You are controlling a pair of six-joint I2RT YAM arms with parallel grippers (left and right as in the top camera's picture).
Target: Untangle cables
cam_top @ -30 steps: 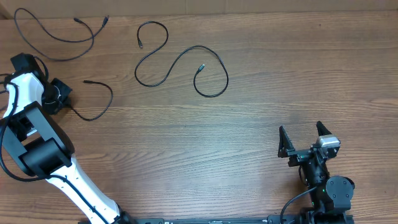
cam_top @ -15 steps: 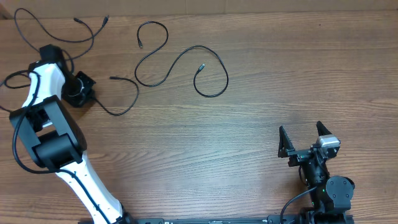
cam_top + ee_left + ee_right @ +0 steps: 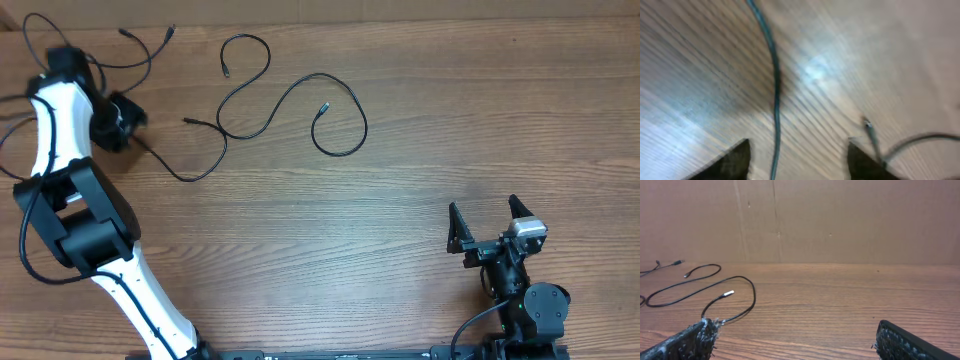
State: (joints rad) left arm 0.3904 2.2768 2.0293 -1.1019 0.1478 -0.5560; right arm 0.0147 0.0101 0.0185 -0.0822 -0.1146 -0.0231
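Several thin black cables lie on the wooden table. A looped cable (image 3: 95, 62) sits at the far left corner. A short curved cable (image 3: 203, 160) trails from under my left gripper (image 3: 115, 122) to a plug end near the middle. A long S-shaped cable (image 3: 290, 98) lies right of it. In the left wrist view my left gripper (image 3: 797, 147) is open; one cable strand (image 3: 775, 95) runs between its spread fingers untouched, and a plug end (image 3: 868, 125) lies by the right finger. My right gripper (image 3: 490, 225) stands open near the front, far from every cable; its view shows the S-shaped cable's loop (image 3: 742, 311) ahead.
A cardboard wall (image 3: 840, 220) closes the far edge of the table. The left arm's own thicker black wires (image 3: 12, 130) hang at the left edge. The right arm's base (image 3: 530, 310) sits at the front right.
My left gripper went from shut to open, letting go of the short cable after dragging it right and toward the far side. The right arm has not moved.
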